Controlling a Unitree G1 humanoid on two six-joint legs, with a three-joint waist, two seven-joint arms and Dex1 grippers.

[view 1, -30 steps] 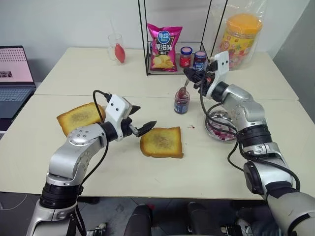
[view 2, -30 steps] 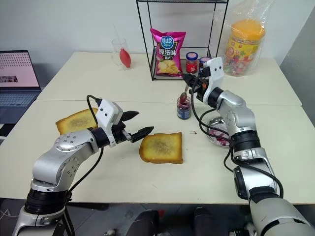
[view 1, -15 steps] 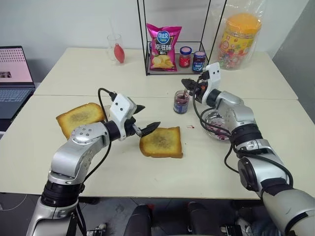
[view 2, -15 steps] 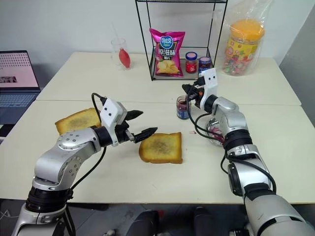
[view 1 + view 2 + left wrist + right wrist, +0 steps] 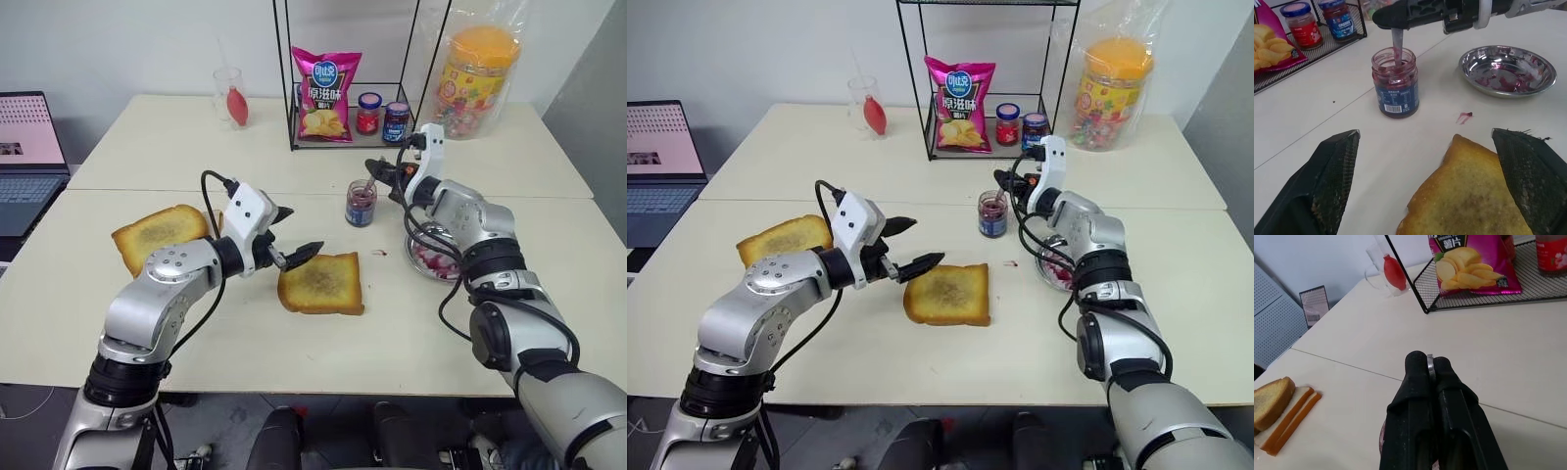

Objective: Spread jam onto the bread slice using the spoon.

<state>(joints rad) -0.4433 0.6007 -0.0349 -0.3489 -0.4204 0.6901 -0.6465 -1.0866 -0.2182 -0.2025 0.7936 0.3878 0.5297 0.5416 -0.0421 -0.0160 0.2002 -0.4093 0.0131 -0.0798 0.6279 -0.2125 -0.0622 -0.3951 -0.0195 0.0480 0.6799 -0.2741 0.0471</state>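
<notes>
- The spoon (image 5: pixel 1396 43) is now lowered into the open jam jar (image 5: pixel 361 203), where a second ago its bowl was held higher, at the jar's mouth; the right hand (image 5: pixel 381 172) is seen dropped closer to the jar and rolled over.
- That drop is read as the scooping step: jam (image 5: pixel 1392 78) is being gathered inside the jar, and none has yet been carried to the bread.
- The spoon's handle is pinched between the closed black fingers (image 5: pixel 1420 382) of the right hand, which is held roughly level just above the jar's mouth, pointing toward the jar from the steel dish (image 5: pixel 438 257) side.
- The bread slice (image 5: pixel 321 282) is left lying flat on the counter (image 5: pixel 245 166), in front of the jar and a little apart from it, its top not yet spread with jam.
- A small red drip (image 5: pixel 1465 116) is seen on the counter between the jar and the bread slice.
- The left hand (image 5: pixel 294 235) is kept wide open and empty, hovering at the bread slice's far-left corner, on the far side of the slice from the jar; little change from a second ago is noted there.
- A second toasted slice (image 5: pixel 160 233) is left lying beyond the left arm, well apart from the jar.
</notes>
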